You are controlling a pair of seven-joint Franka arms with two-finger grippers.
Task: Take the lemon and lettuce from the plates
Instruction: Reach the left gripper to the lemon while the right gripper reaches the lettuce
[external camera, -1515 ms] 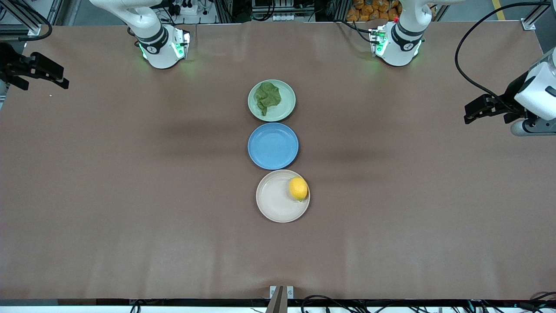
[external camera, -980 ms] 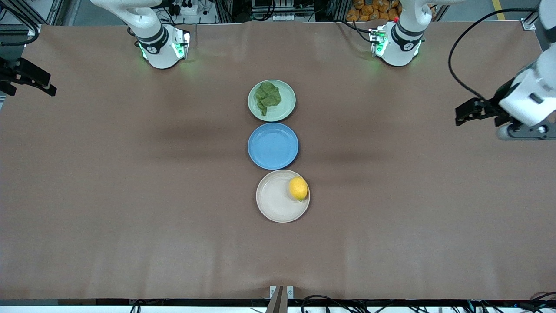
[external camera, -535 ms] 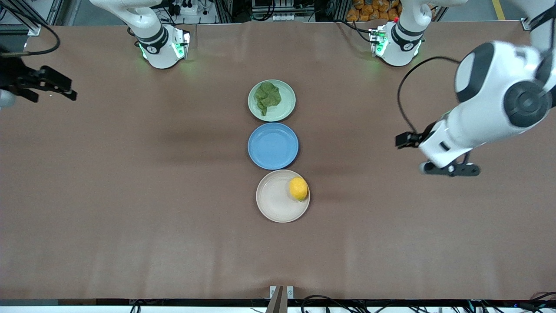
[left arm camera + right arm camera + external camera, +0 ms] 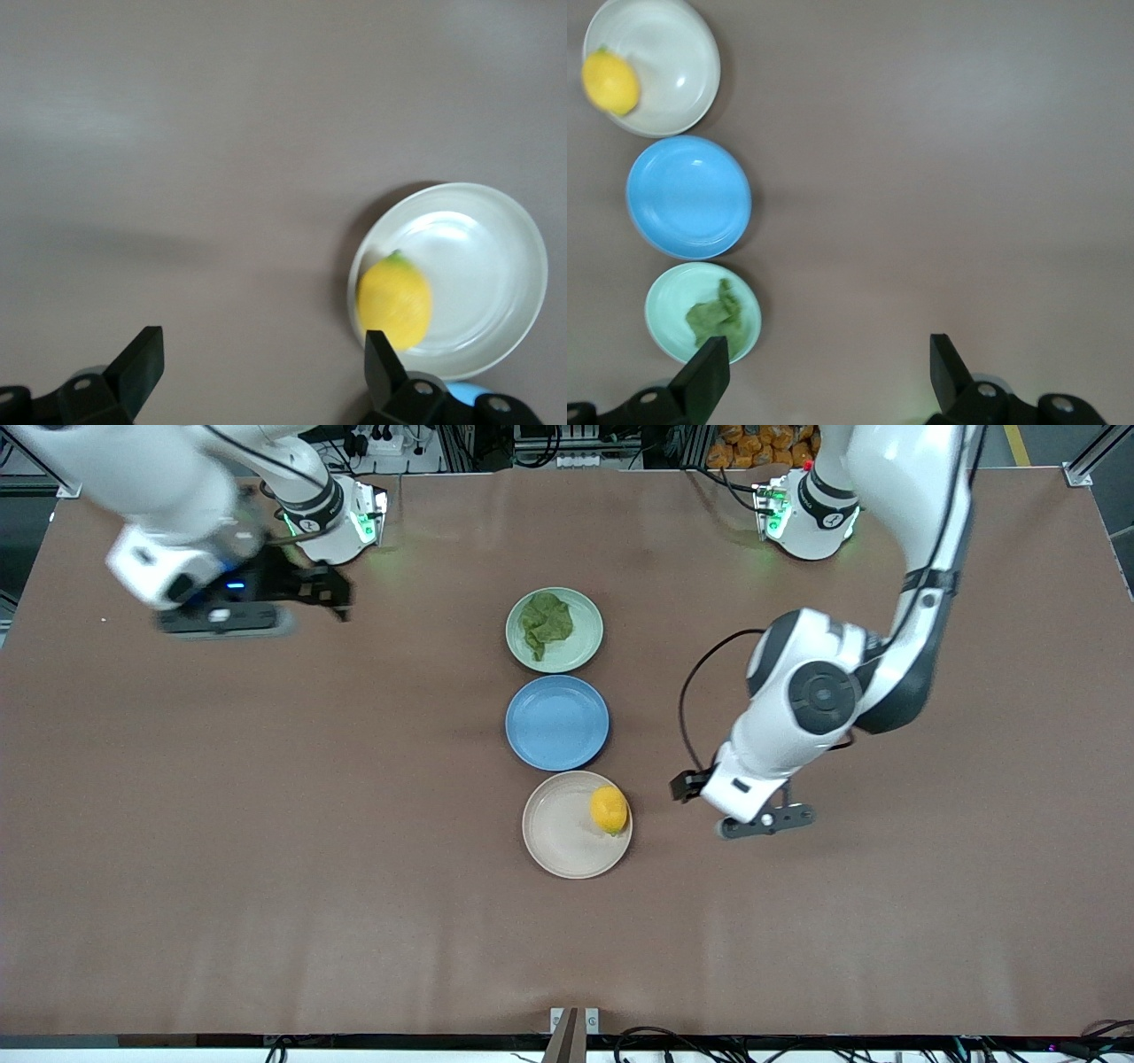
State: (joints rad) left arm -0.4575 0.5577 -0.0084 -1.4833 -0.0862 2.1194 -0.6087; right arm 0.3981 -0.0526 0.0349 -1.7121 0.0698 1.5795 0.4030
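Observation:
The lemon [image 4: 609, 810] lies on the beige plate [image 4: 558, 837], at its edge toward the left arm's end. The lettuce [image 4: 544, 624] lies on the pale green plate [image 4: 583, 642], the plate farthest from the front camera. My left gripper [image 4: 685, 786] is open and empty, over bare table beside the beige plate; its wrist view shows the lemon [image 4: 394, 299] on the plate [image 4: 478, 266] by one fingertip [image 4: 379, 352]. My right gripper [image 4: 335, 595] is open and empty, over bare table toward the right arm's end from the green plate; its wrist view shows the lettuce [image 4: 713, 312].
A blue plate [image 4: 556, 723] lies bare between the green and the beige plate, close to both. The right wrist view shows all three in a row: beige plate [image 4: 664, 71], blue plate [image 4: 688, 197], green plate [image 4: 669, 305]. The brown table [image 4: 266, 824] spreads wide around them.
Both arms have swung in from the table's ends toward the plates. The left gripper has come down beside the beige plate. The lemon, lettuce and plates have not moved.

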